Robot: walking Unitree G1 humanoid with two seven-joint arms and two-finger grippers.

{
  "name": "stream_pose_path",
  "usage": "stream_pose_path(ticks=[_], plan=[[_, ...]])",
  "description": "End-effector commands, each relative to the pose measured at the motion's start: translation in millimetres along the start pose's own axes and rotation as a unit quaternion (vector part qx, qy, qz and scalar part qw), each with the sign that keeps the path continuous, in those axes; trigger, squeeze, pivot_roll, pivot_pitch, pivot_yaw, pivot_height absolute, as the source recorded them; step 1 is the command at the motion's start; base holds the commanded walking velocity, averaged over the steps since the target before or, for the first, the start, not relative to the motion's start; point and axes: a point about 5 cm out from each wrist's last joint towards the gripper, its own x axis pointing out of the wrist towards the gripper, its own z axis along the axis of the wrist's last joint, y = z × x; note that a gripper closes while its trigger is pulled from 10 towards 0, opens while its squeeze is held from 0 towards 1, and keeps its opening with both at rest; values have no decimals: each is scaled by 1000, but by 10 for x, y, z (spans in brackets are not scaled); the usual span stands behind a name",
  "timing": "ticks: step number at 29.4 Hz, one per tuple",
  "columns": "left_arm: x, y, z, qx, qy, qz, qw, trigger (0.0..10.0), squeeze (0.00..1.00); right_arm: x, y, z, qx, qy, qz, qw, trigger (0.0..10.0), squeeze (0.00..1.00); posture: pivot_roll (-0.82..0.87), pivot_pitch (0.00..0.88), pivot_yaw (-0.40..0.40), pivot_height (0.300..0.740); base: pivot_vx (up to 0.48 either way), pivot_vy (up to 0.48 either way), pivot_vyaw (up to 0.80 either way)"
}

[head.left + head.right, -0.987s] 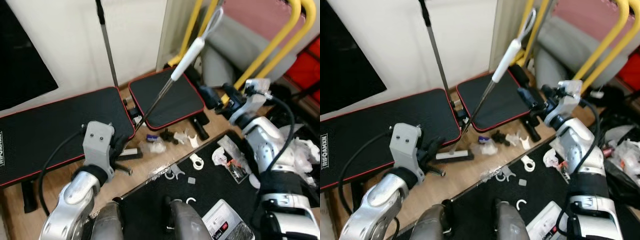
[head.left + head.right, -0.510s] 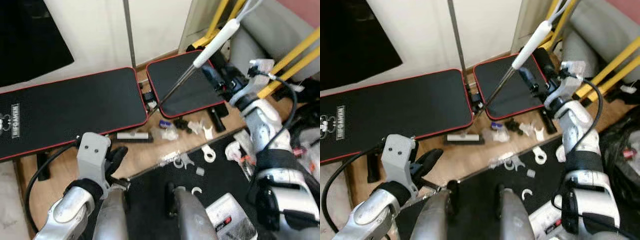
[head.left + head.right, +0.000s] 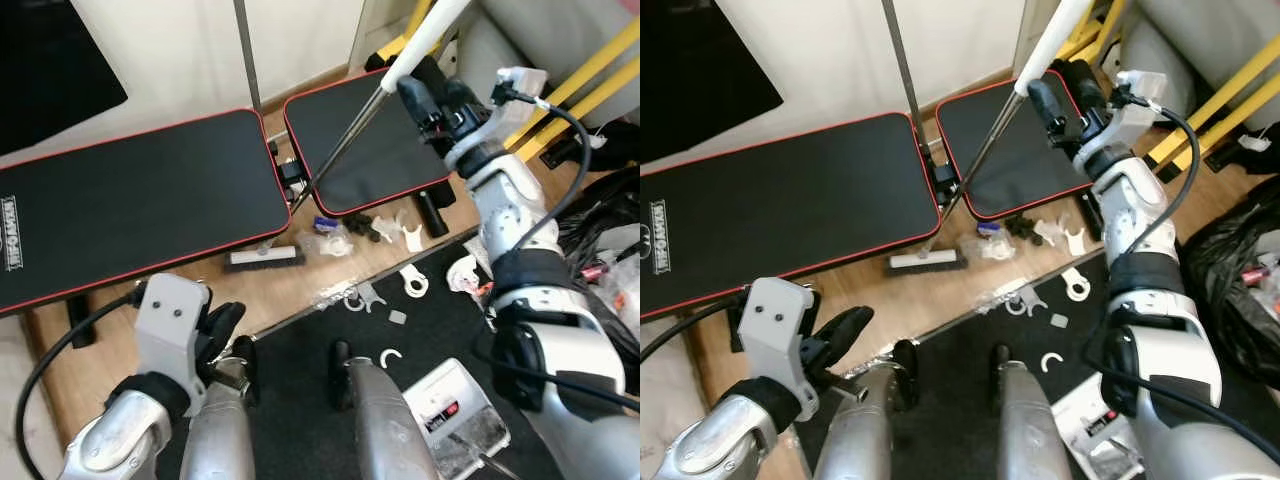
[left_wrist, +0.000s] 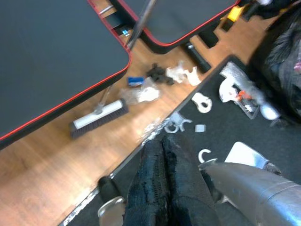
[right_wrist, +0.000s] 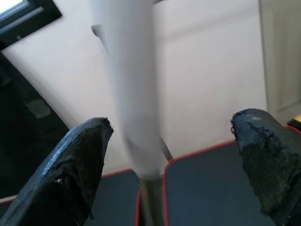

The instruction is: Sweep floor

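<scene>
— White-handled broom [image 3: 985, 150]: head sits on the wood floor [image 3: 840, 290] by the black bench pad's [image 3: 790, 210] front edge, shaft leaning up twd our right gripper [image 5: 171, 155].

— Fingers wide apart, handle just beyond their tips. We risk it tipping over, scattering the white scraps [image 3: 1045, 235]. Left gripper [image 4: 162, 181] pressed together, idle.

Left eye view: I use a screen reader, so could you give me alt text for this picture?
A broom leans across two black red-edged bench pads, its white handle beside the raised right gripper, its brush head on the wooden floor. White plastic scraps lie by the brush and on a black mat. The left gripper sits low.
</scene>
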Motion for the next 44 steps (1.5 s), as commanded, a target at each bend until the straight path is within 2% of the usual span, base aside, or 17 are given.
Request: stream_pose_path(ticks=[1,4,7,10,11,13,14,23,31,35,36,41,43,44], plan=[[-70,-48,-35,-7,17,-9,1000,10000,0,52,49,-23,-5,0,9,1000,10000,0,26,498,-122,740,0,0,0],[-118,-85,-22,-14,20,-10,1000,10000,0,174,132,28,-7,-5,21,1000,10000,0,28,506,-125,740,0,0,0],[-118,-85,-22,-14,20,-10,1000,10000,0,174,132,28,-7,-5,21,1000,10000,0,28,506,-125,740,0,0,0],[-173,-129,-9,-21,23,-15,999,10000,0,302,227,113,3,-22,25,999,10000,0,29,525,-133,740,0,0,0],[-187,-140,-3,-24,24,-17,999,10000,0,344,255,146,6,-29,21,999,6157,0,30,526,-134,740,0,0,0],[-194,-145,0,-25,24,-17,999,10000,0,366,268,164,7,-34,19,999,6157,0,30,526,-134,740,0,0,0],[-198,-150,2,-26,24,-18,999,10000,0,394,278,194,9,-37,10,999,0,0,30,527,-137,740,0,0,0],[-217,-176,15,-29,26,-17,999,10000,0,447,232,321,24,-62,-21,998,0,0,31,526,-146,740,0,0,0],[-190,-168,15,-32,25,-17,999,10000,0,422,217,290,28,-67,-19,997,0,0,26,508,-146,740,0,0,0],[-151,-160,7,-32,24,-17,999,10000,0,431,261,337,24,-81,6,996,0,0,21,490,-149,740,0,0,0],[-110,-148,-2,-32,22,-15,999,10000,0,447,336,441,17,-99,44,994,0,0,-2,468,-155,740,0,0,0],[-71,-139,-12,-33,20,-14,999,10000,0,451,394,527,14,-113,71,991,0,0,-10,458,-158,740,0,0,0],[26,-120,-36,-38,15,-14,999,10000,0,408,570,677,-26,-114,135,984,0,0,-30,410,-166,740,0,0,0],[26,-120,-36,-38,15,-14,999,10000,0,408,570,677,-26,-114,135,984,0,0,-30,410,-166,740,0,0,0]])
